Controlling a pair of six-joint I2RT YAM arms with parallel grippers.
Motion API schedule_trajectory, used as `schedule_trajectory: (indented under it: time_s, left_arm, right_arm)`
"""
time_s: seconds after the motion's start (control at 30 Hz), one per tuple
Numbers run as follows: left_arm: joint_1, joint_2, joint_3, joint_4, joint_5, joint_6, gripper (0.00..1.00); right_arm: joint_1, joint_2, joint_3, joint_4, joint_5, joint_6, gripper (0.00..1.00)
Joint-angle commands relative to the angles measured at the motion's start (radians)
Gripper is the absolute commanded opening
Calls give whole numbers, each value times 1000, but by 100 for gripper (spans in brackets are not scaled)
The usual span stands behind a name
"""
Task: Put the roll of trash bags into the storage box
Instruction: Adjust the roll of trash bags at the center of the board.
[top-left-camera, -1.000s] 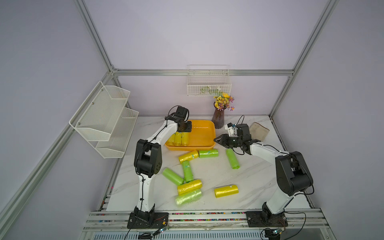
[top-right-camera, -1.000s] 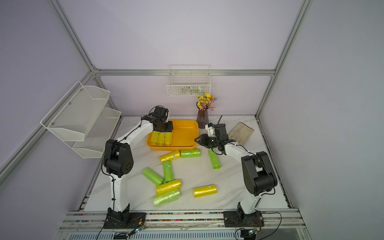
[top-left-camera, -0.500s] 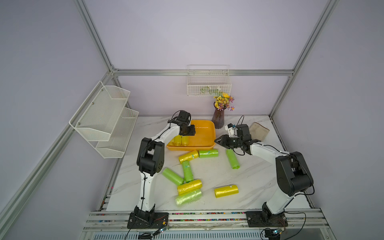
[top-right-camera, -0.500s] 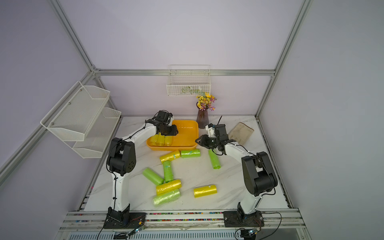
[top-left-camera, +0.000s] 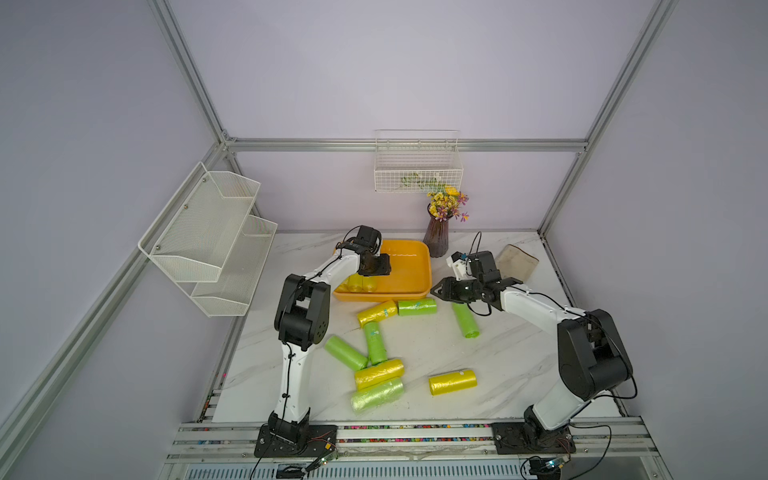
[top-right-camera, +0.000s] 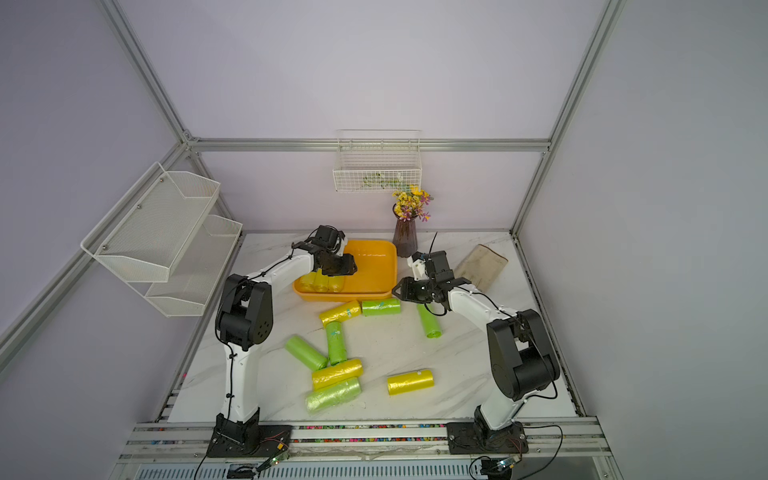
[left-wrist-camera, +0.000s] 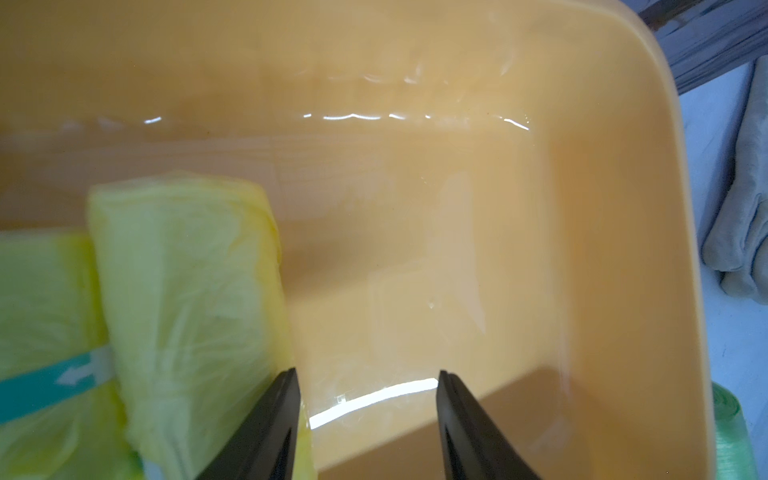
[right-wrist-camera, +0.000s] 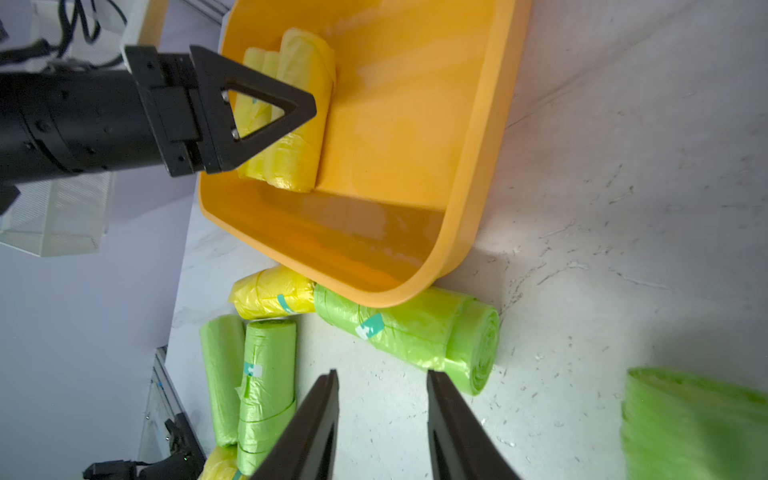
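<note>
Several rolls (top-left-camera: 358, 282) in storage box (top-left-camera: 409, 266), empty left hand (left-wrist-camera: 368, 415) just beside

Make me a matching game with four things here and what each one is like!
Things:
1. storage box
2. vase
3. wire basket
4. mesh rack

Descriptions:
A. hangs on the back wall
B. holds yellow rolls
C. has two tiers, fixed to a side wall
D. holds flowers

Pairs: 1-B, 2-D, 3-A, 4-C
</note>
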Motion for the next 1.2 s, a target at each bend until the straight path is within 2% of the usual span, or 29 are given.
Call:
schedule_trajectory:
  time_s: [0.0, 0.13, 0.33, 0.47, 0.73, 0.97, 1.17]
  left_arm:
    - [10, -115, -18, 33, -43, 0, 58]
    - [9, -181, -57, 47, -65, 11, 61]
    - [11, -242, -117, 80, -66, 21, 63]
    - [12, -266, -158, 110, -46, 25, 64]
    - [23, -315, -270, 191, 6, 24, 64]
    - [34, -317, -304, 217, 55, 15, 64]
    - [41, -323, -324, 231, 79, 15, 65]
  right_arm:
    - [43, -73, 17, -108, 83, -77, 41]
    - [79, -158, -30, -163, 150, -61, 42]
    - [118, -306, -136, -243, 253, 57, 42]
    - [166, -412, -223, -316, 304, 191, 44]
    - [341, -650, -356, -461, 416, 500, 48]
    - [496, -668, -388, -552, 441, 683, 57]
    - [581, -697, -469, -452, 415, 842, 65]
